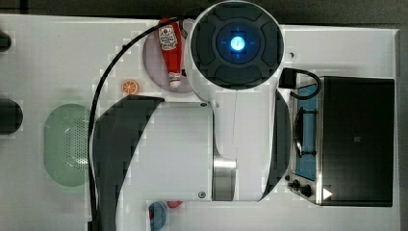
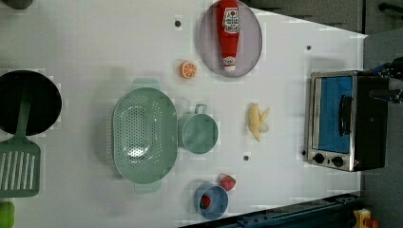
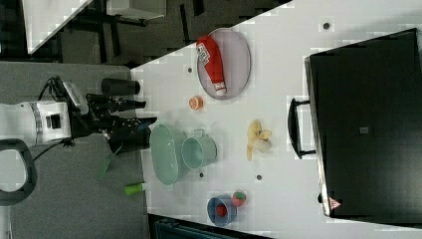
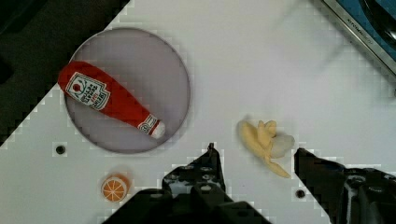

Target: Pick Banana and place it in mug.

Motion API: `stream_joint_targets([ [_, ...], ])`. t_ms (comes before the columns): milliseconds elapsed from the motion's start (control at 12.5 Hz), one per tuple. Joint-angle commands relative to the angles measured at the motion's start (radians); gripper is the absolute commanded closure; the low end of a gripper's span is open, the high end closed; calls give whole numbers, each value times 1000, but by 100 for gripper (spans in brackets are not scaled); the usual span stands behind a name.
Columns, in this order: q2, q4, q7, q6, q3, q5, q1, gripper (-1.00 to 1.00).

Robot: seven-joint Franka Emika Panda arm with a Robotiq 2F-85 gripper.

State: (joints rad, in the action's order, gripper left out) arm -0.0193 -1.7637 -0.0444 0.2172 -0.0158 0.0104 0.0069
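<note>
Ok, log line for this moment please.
gripper: open, empty | banana: on table, untouched | mug: empty, beside colander | phase: pre-grasp

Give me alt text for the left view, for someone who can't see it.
A pale yellow banana lies on a white table between a teal mug and a toaster oven. A green colander sits against the mug's other side, and a ketchup bottle lies on a grey plate near an orange slice.
</note>
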Motion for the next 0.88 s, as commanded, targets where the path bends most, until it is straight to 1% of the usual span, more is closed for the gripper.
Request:
stream_joint_targets([
  [80, -241, -214, 8, -81, -74, -12, 8, -57],
  [240, -240, -223, 8, -80, -74, -12, 9, -99],
  [560, -201, -272, 37, -36, -69, -12, 13, -100],
  [880, -108, -374, 250, 147, -69, -12, 14, -100],
])
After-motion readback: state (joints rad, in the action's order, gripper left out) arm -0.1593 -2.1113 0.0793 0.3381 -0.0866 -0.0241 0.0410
